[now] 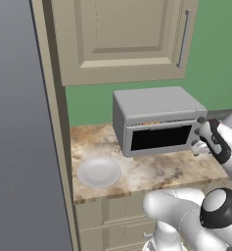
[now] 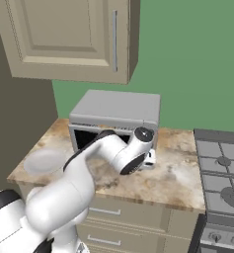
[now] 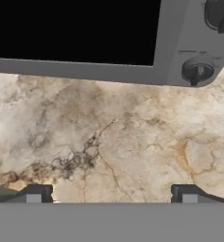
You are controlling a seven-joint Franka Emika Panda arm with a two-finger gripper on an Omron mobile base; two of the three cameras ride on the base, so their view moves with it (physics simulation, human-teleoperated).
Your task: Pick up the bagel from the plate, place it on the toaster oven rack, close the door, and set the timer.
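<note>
- Marbled beige-brown stone makes up the bench [image 1: 151, 171], which carries the grey toaster oven [image 1: 156, 120] towards its back edge and the plate [image 1: 99, 172] near its front left corner.
- The plate lies flat, pale and bare on top, close to the oven's left front corner.
- The door [image 1: 159, 138] stands upright against the oven front, its dark glass window [image 3: 75, 30] black from edge to edge in the hand view.
- A thin orange-brown sliver shows along the top edge of the door in the left base view; it may be the bagel [image 1: 154, 123] inside the oven, but it is too small to be sure.
- The toaster oven rack cannot be made out behind the dark glass.
- Two dark knobs [image 3: 197, 72] sit on the grey panel to the right of the window, one above the other.
- The gripper [image 3: 111, 194] hovers over bare bench just in front of the oven's right end, below the knobs, its fingers [image 3: 35, 194] spread wide and grasping nothing.
- In the right base view the arm [image 2: 96, 158] bends across the oven front, with the wrist at the oven's right front corner.
- A stove [image 2: 222, 173] adjoins the bench's right edge.
</note>
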